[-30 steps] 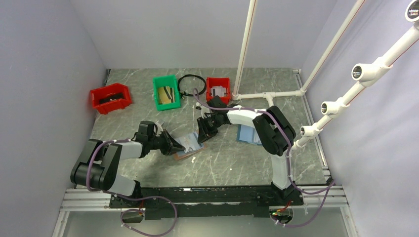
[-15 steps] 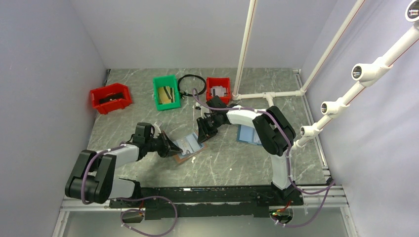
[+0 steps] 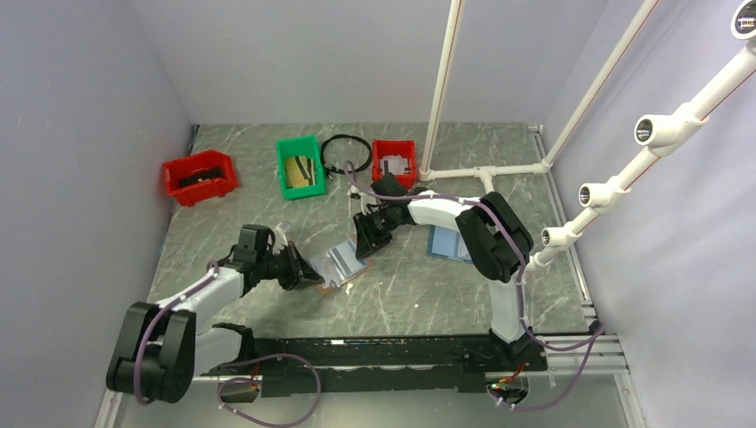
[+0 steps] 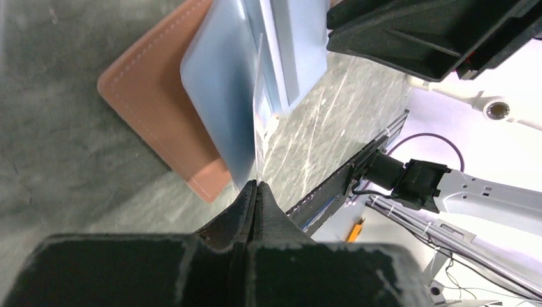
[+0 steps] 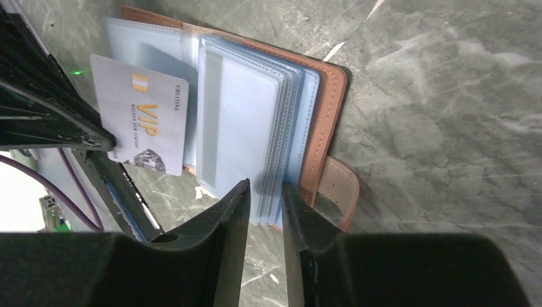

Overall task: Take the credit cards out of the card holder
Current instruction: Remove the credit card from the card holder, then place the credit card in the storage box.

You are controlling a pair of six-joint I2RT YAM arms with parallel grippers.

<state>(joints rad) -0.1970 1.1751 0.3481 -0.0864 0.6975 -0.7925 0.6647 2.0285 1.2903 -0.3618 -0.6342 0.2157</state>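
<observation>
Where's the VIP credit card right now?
The VIP card shows at the left of the right wrist view, pinched by the left gripper over the card holder's pale blue pages, beside the page stack between the right gripper's fingers.

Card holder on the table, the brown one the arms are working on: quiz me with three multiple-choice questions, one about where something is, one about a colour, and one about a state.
1. Where does the card holder lie?
A) in the green bin
B) flat on the table
C) in a red bin

2. What colour is its outer cover?
A) reddish-brown
B) yellow
C) black

3. What is the left gripper doing?
A) standing open
B) shut on a cable
C) shut on a credit card

Answers:
1 B, the top view shows it lying on the marbled surface, outside every bin.
2 A, the stitched reddish-brown cover frames its pale blue pages.
3 C, it pinches the edge of the grey card marked VIP.
</observation>
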